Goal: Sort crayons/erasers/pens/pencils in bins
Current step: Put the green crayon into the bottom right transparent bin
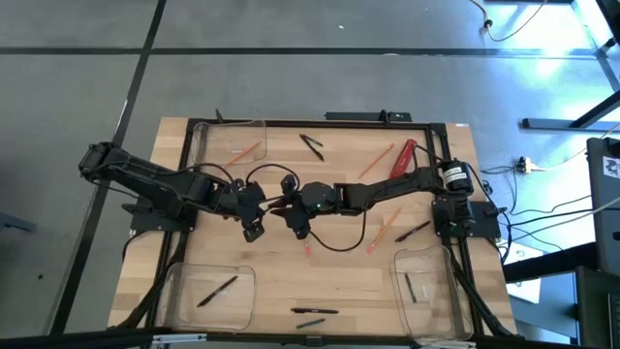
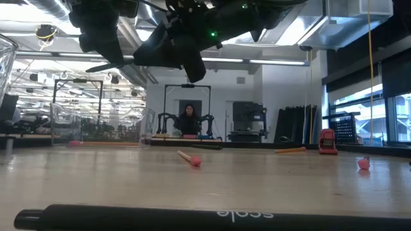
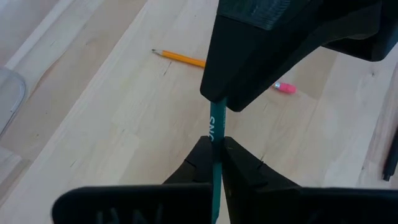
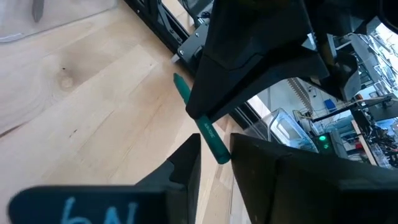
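Closest to the low camera: black pen (image 2: 160, 217) lying across the bottom of frame. Mid-table in the high view, my left gripper (image 1: 254, 219) is clamped on a green crayon (image 3: 217, 152); my right gripper (image 1: 295, 218) meets it, fingers either side of the same green crayon, not yet tight. Both sit raised above the table (image 1: 339, 276). Three clear bins (image 1: 208, 296): lower left holds a pen, lower right a crayon, upper left one holds an orange pencil (image 1: 244, 150). More orange pencils and pens lie loose on the wood, upper middle and right.
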Motion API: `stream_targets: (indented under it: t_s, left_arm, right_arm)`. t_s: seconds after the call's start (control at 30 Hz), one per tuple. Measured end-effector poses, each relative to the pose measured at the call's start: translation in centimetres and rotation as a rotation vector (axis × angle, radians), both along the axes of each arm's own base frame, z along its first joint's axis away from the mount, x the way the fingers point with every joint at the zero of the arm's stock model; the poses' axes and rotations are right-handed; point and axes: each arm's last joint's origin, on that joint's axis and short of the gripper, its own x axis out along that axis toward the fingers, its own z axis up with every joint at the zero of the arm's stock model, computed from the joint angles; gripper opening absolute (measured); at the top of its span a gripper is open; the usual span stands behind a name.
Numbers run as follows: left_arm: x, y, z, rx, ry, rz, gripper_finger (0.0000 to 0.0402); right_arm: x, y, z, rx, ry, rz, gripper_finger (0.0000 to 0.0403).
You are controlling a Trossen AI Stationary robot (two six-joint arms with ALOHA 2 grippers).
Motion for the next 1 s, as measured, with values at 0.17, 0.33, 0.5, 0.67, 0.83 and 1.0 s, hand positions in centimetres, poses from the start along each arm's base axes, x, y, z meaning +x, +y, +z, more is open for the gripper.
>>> stream_targets:
  t_s: [0.17,0.33,0.5,0.67,0.83,1.0]
  left_arm:
    - [0.00,0.01,0.00,0.000,0.000,0.000,0.0002]
    - [0.00,0.00,-0.01,0.000,0.000,0.000,0.0005]
    - [0.00,0.00,-0.01,0.000,0.001,0.000,0.0002]
    - [-0.01,-0.03,-0.01,-0.003,0.001,-0.003,0.0005]
    - [-0.02,-0.02,-0.01,-0.002,0.002,-0.003,0.0002]
    - [-0.02,-0.01,-0.01,-0.002,0.002,-0.002,0.0011]
  right_arm:
    - [0.00,0.00,-0.01,0.000,0.001,0.000,0.0076]
    - [0.00,0.00,-0.01,0.000,0.001,-0.001,0.0066]
    - [-0.01,0.00,-0.05,0.000,0.004,0.000,0.0058]
    - [-0.01,0.03,-0.06,0.010,0.005,0.019,0.0054]
    - [-0.01,0.03,-0.09,0.010,0.007,0.020,0.0049]
    - [-0.01,0.05,-0.10,0.011,0.007,0.021,0.0048]
